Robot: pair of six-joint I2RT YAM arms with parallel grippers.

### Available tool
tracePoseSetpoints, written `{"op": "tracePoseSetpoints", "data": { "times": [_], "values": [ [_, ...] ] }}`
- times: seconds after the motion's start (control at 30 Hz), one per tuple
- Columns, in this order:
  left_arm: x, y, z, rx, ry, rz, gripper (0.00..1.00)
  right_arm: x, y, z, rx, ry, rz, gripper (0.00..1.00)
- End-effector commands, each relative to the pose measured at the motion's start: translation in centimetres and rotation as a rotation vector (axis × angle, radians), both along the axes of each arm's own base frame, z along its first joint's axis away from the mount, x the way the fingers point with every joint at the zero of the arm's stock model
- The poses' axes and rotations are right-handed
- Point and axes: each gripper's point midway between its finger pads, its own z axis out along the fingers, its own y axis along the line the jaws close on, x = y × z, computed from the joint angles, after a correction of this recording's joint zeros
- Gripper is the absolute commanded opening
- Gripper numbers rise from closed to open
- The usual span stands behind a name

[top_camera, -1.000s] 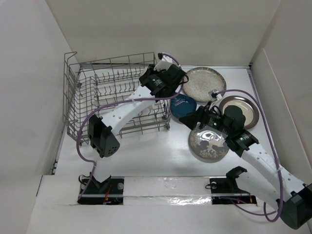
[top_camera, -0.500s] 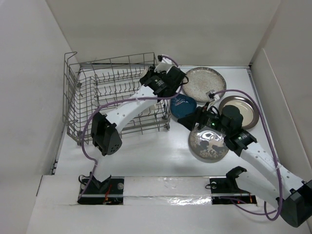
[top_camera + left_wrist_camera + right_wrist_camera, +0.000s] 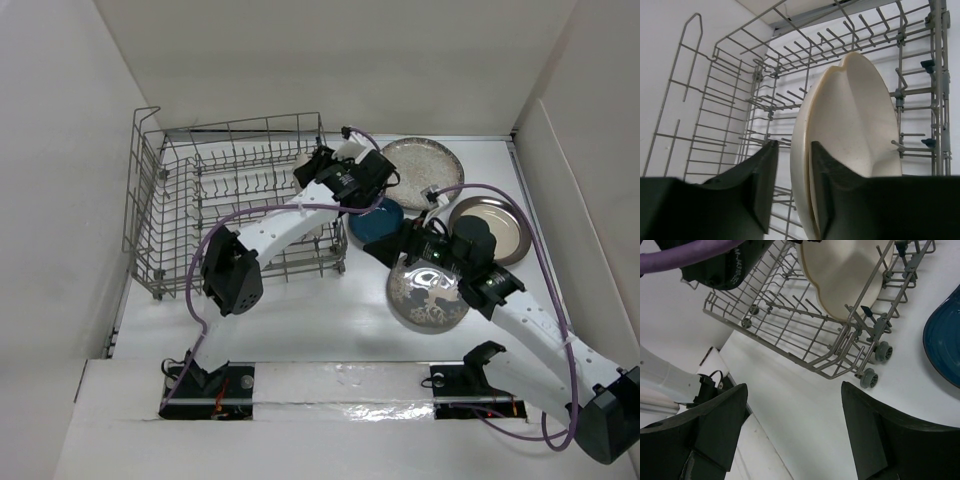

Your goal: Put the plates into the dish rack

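Note:
My left gripper (image 3: 312, 165) reaches into the right end of the grey wire dish rack (image 3: 180, 200). In the left wrist view its jaws (image 3: 793, 146) straddle the rim of the cream three-section plate (image 3: 855, 125), which stands on edge among the tines. The right finger lies against the plate and a small gap shows at the left finger. My right gripper (image 3: 385, 247) is wide open and empty (image 3: 794, 390) above the table by the rack's front right corner (image 3: 865, 360). The dark blue dish (image 3: 375, 222), the grey deer plate (image 3: 428, 295), the speckled plate (image 3: 420, 172) and the silver-rimmed plate (image 3: 505, 225) lie flat on the table.
White walls enclose the table on the left, back and right. The rack (image 3: 730, 100) has small wheels (image 3: 882, 351) at its front corner. The right arm crosses over the deer plate and part of the silver-rimmed plate. The blue dish (image 3: 945, 345) lies right of the rack.
The left arm's elbow and wrist have swung to the right while its gripper stays at the plate in the rack. The right gripper has barely moved.

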Motion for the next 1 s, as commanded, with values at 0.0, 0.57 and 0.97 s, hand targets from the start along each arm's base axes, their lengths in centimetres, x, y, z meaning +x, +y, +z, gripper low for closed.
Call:
{"op": "tracePoseSetpoints", "data": {
  "times": [0.0,0.57,0.97],
  "values": [
    [-0.5,-0.2,2.5,-0.024,-0.064,0.001,0.33,0.6,-0.2,0.9,0.014,-0.058,-0.037,0.81],
    [0.2,-2.4,13.1,-0.506,-0.198,-0.303,0.7,4.1,-6.3,-3.1,-0.012,0.077,-0.385,0.13],
    [-8.3,1.3,21.3,-0.876,-0.415,-0.584,0.53,8.6,-11.4,-7.5,-0.057,0.179,-0.589,0.51]
  ]
}}
